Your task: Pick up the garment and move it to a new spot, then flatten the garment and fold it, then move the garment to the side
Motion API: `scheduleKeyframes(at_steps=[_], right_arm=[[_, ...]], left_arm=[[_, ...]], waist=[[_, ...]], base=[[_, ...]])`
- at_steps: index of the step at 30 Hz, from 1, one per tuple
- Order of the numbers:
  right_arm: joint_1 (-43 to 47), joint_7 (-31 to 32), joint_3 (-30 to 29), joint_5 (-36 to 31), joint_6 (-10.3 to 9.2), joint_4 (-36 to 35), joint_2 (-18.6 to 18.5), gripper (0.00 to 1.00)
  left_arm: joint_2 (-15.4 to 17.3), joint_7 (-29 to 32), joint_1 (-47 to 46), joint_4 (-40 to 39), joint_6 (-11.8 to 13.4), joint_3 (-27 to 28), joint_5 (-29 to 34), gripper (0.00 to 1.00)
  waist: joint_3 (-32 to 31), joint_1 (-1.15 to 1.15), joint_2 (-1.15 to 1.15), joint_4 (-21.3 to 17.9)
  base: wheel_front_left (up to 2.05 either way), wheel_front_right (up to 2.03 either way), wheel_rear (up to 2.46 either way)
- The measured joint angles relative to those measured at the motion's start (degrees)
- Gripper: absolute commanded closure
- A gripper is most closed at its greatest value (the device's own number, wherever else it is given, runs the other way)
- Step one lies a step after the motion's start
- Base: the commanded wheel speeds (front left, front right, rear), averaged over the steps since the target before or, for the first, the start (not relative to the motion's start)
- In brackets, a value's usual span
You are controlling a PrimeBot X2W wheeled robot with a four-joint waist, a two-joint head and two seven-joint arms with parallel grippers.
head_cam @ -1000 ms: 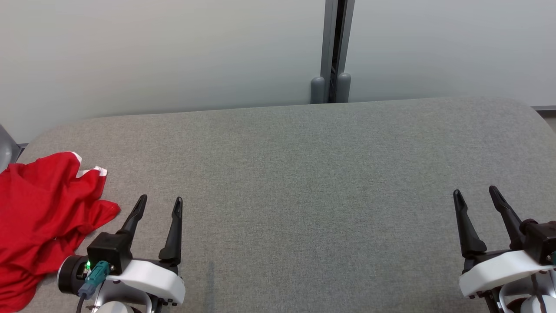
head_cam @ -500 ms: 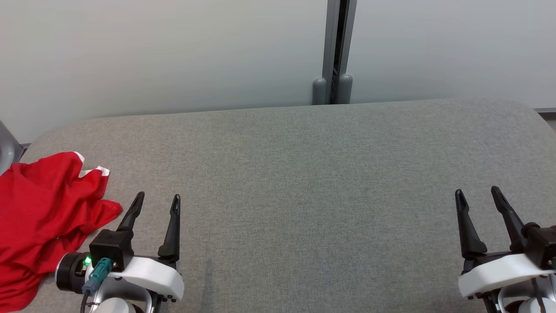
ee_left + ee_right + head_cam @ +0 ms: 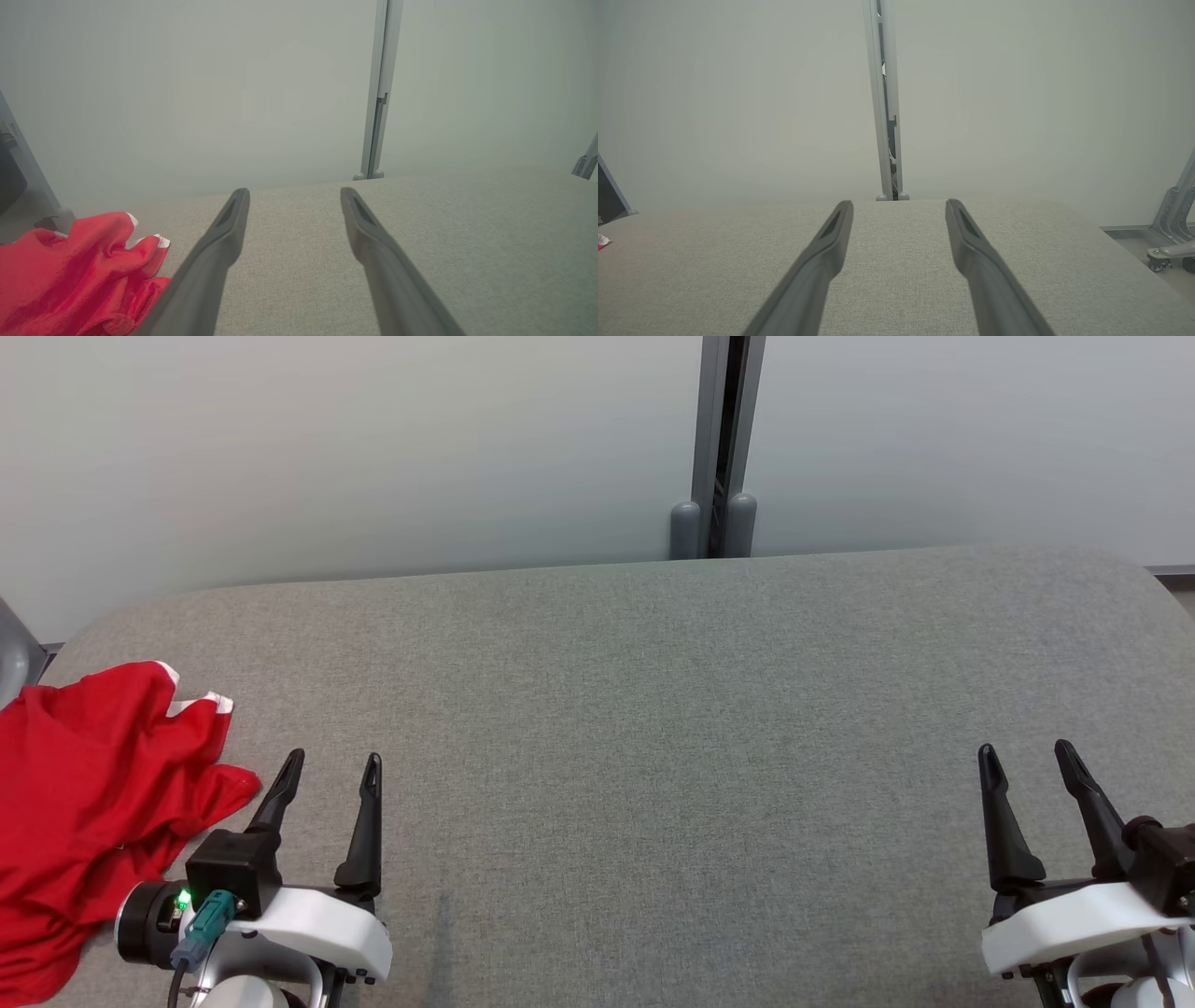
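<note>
1. While it is lying crumpled in a heap, the red garment (image 3: 89, 803) is resting at the 8 o'clock edge of the grey fabric-covered surface (image 3: 653, 728) in the head view, with its white-trimmed edge pointing toward 1 o'clock.
2. At the garment's 3 o'clock, the left end effector (image 3: 334, 761) is hovering just beside the cloth, its two dark fingers standing apart and gripping nothing.
3. I cannot tell whether its wrist housing is touching the cloth.
4. At 4 o'clock in the head view, the right end effector (image 3: 1024, 749) is sitting well apart from the garment, its fingers likewise parted and empty, pointing toward 12 o'clock.
5. Bare grey fabric is stretching between the two end effectors.
6. Behind the surface at 12 o'clock, pale wall panels (image 3: 327, 457) are standing, and a grey post (image 3: 724, 429) is running up between them.
7. At 4 o'clock in the right wrist view, a wheeled metal frame (image 3: 1171, 233) is standing on the floor beyond the surface.
</note>
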Motion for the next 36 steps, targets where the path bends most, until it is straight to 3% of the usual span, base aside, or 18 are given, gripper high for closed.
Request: scheduleKeyframes(at_steps=[18, 36], right_arm=[[0.1, -0.4, 0.4, 0.3, 0.0, -0.1, 0.2, 0.0], [-0.5, -0.3, 5.0, 0.9, 0.0, -3.1, 0.2, 0.0]], left_arm=[[0.0, -0.5, -1.3, 0.5, 0.0, -0.4, -1.0, 0.0], [0.2, -1.2, -2.0, 0.8, 0.7, 1.8, -4.2, 0.0]], waist=[[0.1, 0.0, 0.0, 2.0], [0.8, 0.0, 0.0, 17.0]], base=[[0.0, 0.0, 0.0], [0.0, 0.0, 0.0]])
